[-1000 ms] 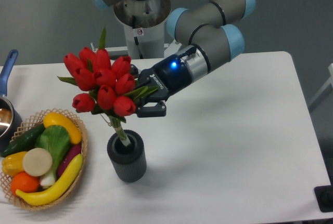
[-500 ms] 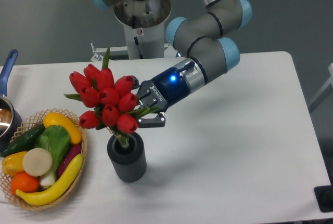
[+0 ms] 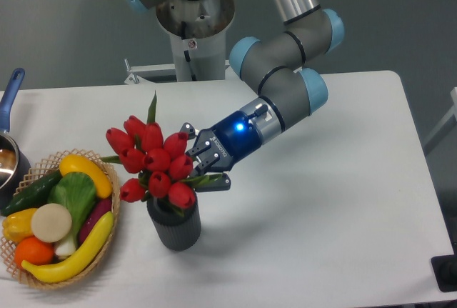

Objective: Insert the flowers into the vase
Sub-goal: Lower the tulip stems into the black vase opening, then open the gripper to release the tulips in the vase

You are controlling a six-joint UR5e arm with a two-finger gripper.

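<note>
Tulip bunch [image 3: 153, 161] sits low in ribbed grey vase [image 3: 174, 226] on table [image 3: 321, 215] — blooms just above mouth. End effector [image 3: 203, 169] clamped on stems beside leaves. Bunch likely light, top-heavy, stems springy — you should grip stems low, never blooms.
</note>
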